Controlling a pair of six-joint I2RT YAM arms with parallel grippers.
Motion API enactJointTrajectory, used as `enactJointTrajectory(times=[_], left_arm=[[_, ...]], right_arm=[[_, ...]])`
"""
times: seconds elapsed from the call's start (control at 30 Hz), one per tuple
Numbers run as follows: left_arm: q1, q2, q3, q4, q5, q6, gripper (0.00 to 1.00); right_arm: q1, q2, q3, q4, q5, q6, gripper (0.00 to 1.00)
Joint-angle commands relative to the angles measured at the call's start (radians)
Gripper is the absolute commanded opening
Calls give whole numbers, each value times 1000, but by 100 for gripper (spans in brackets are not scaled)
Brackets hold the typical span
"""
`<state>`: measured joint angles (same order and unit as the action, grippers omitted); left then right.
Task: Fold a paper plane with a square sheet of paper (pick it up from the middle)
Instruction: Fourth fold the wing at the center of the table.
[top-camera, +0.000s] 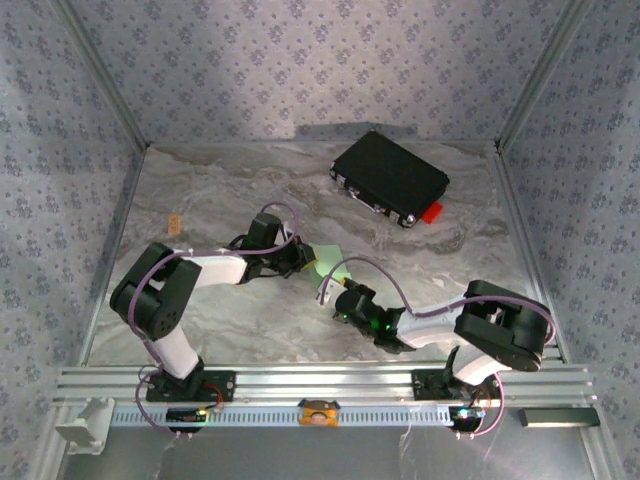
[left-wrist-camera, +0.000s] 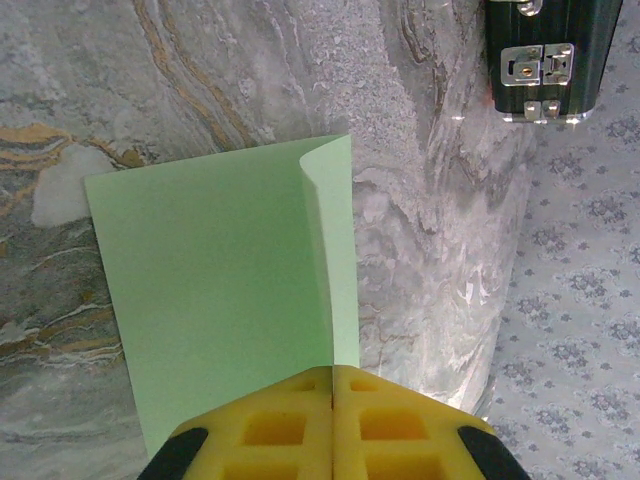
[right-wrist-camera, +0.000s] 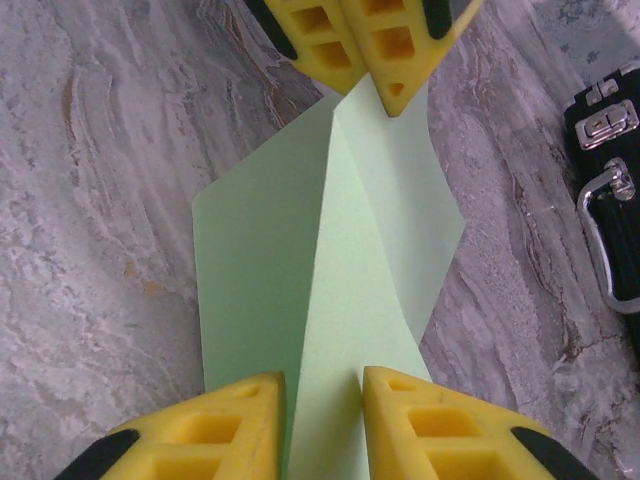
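While the left end effector (left-wrist-camera: 333, 378) is clamped on the square sheet of paper (left-wrist-camera: 210, 290) near the middle of the desk (top-camera: 230, 190), the right end effector (right-wrist-camera: 322, 388) stands apart astride its raised fold.

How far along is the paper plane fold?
Done: the square sheet of paper is raised into a centre ridge. In hand: left gripper pinches one end of that ridge; right gripper straddles the other, open. Left: flattening the crease and all nose and wing folds; no dart shape yet.
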<state>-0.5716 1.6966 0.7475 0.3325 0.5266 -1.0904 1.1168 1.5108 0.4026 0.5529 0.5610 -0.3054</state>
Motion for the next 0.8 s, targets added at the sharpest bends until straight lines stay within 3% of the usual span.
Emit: enactJointTrajectory(times=[0.0,0.37,0.53,0.67,0.77], left_arm=[[-4,-24,20,-17,-6,4,7],[-4,-24,26,-32,-14,8,9],[-4,-24,29,-40,-17,10,12],[-4,-37,35,-61,-26,15,18],[-3,-56,33,-76,-41,20,34]], right_arm=[[-9,-19,2,-13,-6,34,24],[-30,-32,1,-24,-62,106,23],[-44,-35,-1,-38,-105,124,16],[-63,-38,-1,-47,-139,163,9],[-74,-29,2,-39,-163,192,8]])
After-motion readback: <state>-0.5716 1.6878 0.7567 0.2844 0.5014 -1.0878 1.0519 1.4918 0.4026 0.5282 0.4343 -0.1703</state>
